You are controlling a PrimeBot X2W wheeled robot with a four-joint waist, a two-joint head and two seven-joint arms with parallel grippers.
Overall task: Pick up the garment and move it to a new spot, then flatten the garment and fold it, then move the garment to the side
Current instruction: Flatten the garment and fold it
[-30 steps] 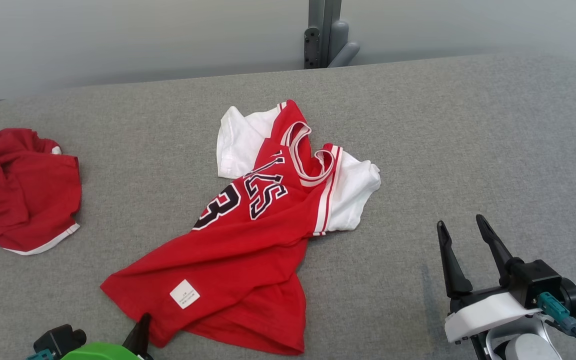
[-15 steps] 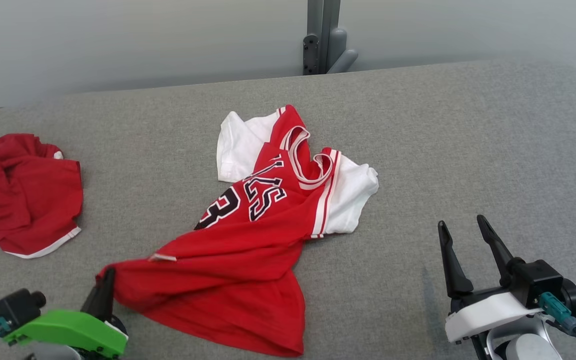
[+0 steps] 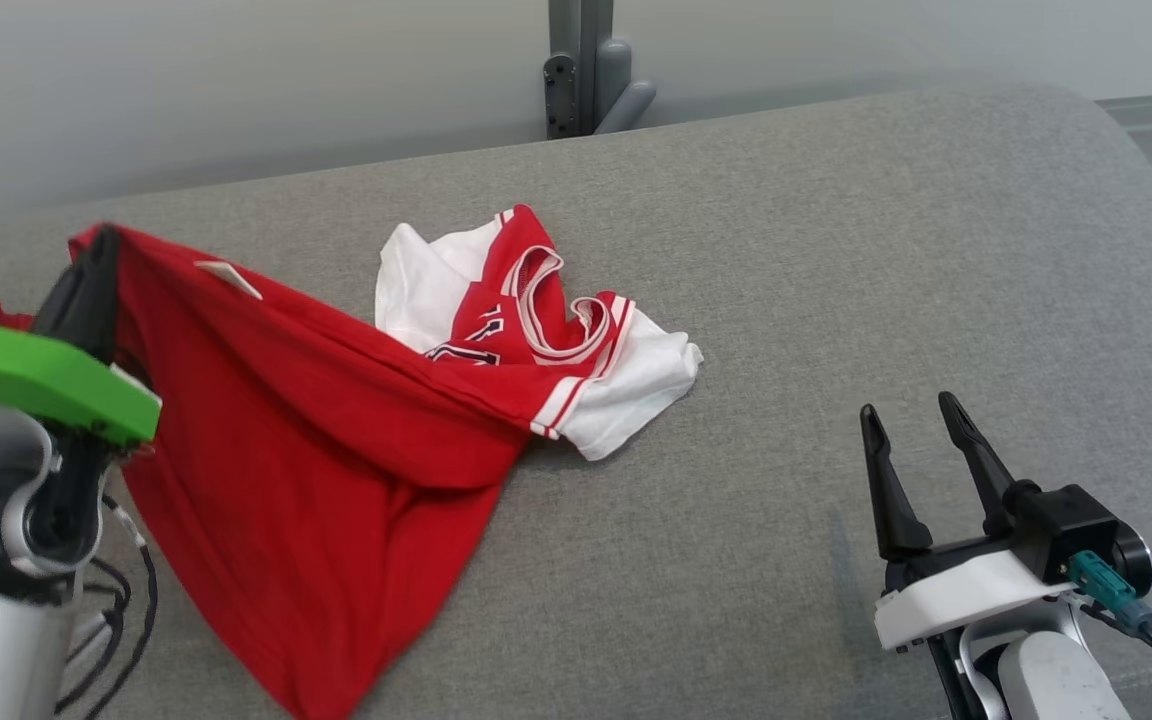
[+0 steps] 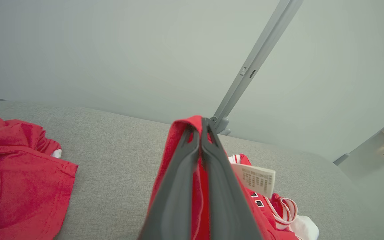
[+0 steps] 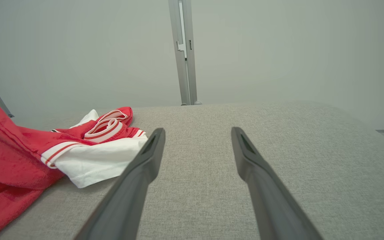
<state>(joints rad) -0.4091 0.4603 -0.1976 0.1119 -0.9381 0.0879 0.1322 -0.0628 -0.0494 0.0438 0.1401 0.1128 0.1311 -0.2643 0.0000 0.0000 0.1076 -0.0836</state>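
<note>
The soft, limp garment [image 3: 316,450] is gripped at its hem by the clenched left pincer [image 3: 101,250] and held above the table [image 3: 836,250], its collar end lying on the table, while a second hold at the sagging hem is judged suitable for the released right pincer [image 3: 911,420].

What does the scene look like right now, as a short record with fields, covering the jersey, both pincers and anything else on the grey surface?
Base: grey padded surface
Garment: red and white jersey, hem end raised, collar and sleeves lying on the surface
Left arm: left pincer shut on the jersey's hem, beside a white label
Right arm: right pincer open, holding nothing, apart from the jersey
Other item: crumpled red garment lying at the left, apart from the jersey
</note>
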